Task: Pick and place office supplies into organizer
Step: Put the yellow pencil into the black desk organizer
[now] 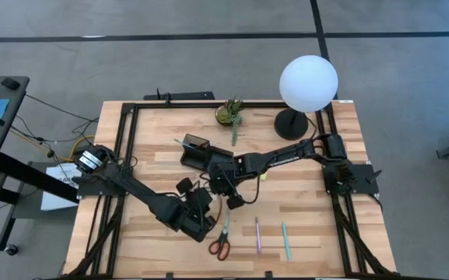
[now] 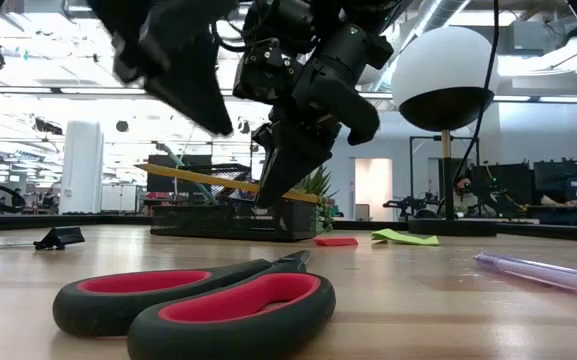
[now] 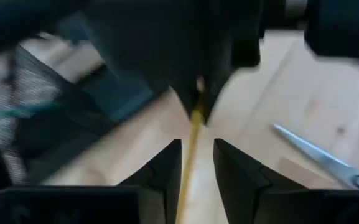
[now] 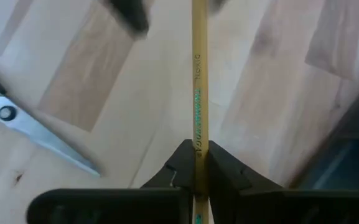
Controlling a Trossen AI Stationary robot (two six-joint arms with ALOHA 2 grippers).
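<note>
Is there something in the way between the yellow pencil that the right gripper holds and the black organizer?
Nothing visible blocks it. The right gripper is shut on the yellow pencil, held above the table close to the organizer. The left gripper, fingers apart above the pencil, is on the side away from the organizer.

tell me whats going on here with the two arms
The right claw is shut on a yellow pencil, held in the air above the table near the black organizer. The left claw is moving, open, above the same pencil, so it looks like a handover. Red-handled scissors and two pens lie on the table.
</note>
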